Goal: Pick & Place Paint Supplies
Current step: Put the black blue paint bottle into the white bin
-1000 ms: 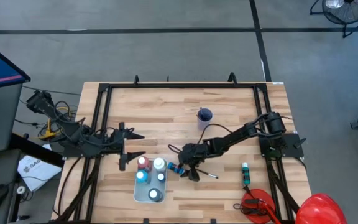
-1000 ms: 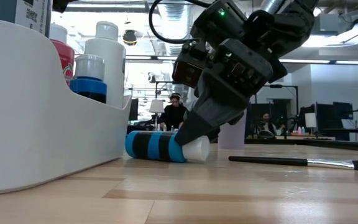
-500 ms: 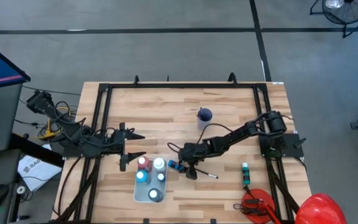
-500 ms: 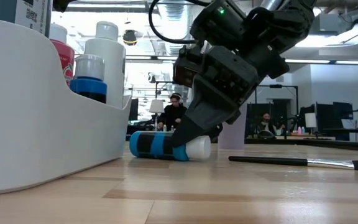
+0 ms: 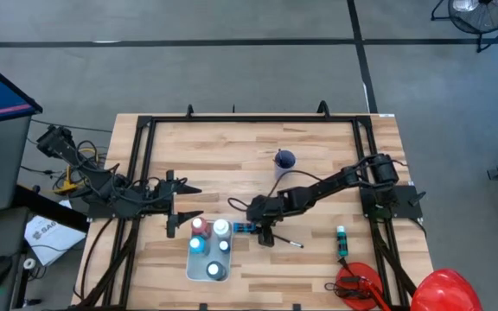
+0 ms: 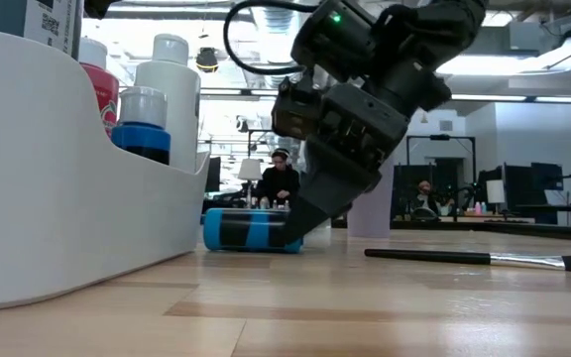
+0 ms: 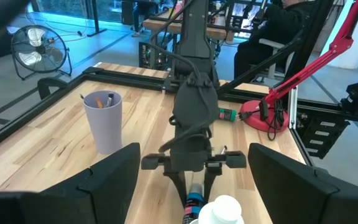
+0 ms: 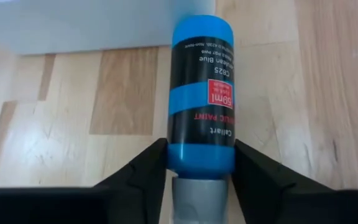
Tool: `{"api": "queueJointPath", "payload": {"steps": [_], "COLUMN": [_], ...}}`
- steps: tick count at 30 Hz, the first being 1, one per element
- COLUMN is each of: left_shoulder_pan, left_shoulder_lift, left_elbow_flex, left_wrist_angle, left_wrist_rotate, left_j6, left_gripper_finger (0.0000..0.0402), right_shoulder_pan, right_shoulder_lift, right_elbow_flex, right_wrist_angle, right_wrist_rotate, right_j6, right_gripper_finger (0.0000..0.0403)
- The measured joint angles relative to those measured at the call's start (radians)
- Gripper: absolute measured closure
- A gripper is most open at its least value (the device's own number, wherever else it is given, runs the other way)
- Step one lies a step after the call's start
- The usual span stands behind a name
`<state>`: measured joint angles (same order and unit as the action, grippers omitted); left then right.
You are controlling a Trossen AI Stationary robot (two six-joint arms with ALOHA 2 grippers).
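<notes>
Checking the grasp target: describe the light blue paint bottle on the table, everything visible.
The light blue paint bottle lies on its side on the wooden table, next to the white bin. It looks like plastic, with a black label with blue band and red patch. Its pale cap end sits between the right tool's fingers, which touch its sides.

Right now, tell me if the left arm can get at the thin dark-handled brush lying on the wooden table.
Probably not easily: the white tray of bottles and the right end effector around the blue bottle sit between the left end effector and the brush.
</notes>
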<state>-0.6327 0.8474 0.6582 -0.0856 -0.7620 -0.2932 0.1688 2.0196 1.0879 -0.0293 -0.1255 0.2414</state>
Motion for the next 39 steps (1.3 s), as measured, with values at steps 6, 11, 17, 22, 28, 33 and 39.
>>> {"api": "queueJointPath", "payload": {"steps": [6, 11, 17, 22, 28, 33, 39], "left_shoulder_pan": [0.000, 0.000, 0.000, 0.000, 0.000, 0.000, 0.000], "left_shoulder_lift": [0.005, 0.006, 0.006, 0.006, 0.006, 0.006, 0.006], "left_elbow_flex": [0.000, 0.000, 0.000, 0.000, 0.000, 0.000, 0.000], "left_wrist_angle": [0.003, 0.004, 0.006, 0.008, 0.011, 0.014, 0.018], "left_wrist_rotate": [0.000, 0.000, 0.000, 0.000, 0.000, 0.000, 0.000], "left_j6": [0.000, 0.000, 0.000, 0.001, 0.001, 0.001, 0.007], "left_gripper_finger": [0.0110, 0.0110, 0.0110, 0.0110, 0.0110, 0.0110, 0.0110], "right_shoulder_pan": [0.000, 0.000, 0.001, 0.009, 0.007, 0.006, 0.005], "right_shoulder_lift": [0.002, -0.001, -0.001, -0.003, -0.003, -0.003, -0.003], "right_elbow_flex": [0.032, 0.033, 0.033, 0.035, 0.035, 0.035, 0.035], "right_wrist_angle": [-0.064, -0.097, -0.097, -0.118, -0.125, -0.128, -0.124], "right_wrist_rotate": [-0.003, -0.005, -0.008, -0.003, -0.003, -0.004, -0.004], "right_j6": [-0.013, -0.009, -0.008, -0.008, -0.005, -0.052, -0.065], "right_gripper_finger": [0.0236, 0.0186, 0.0173, 0.0186, 0.0212, 0.0241, 0.0255]}}
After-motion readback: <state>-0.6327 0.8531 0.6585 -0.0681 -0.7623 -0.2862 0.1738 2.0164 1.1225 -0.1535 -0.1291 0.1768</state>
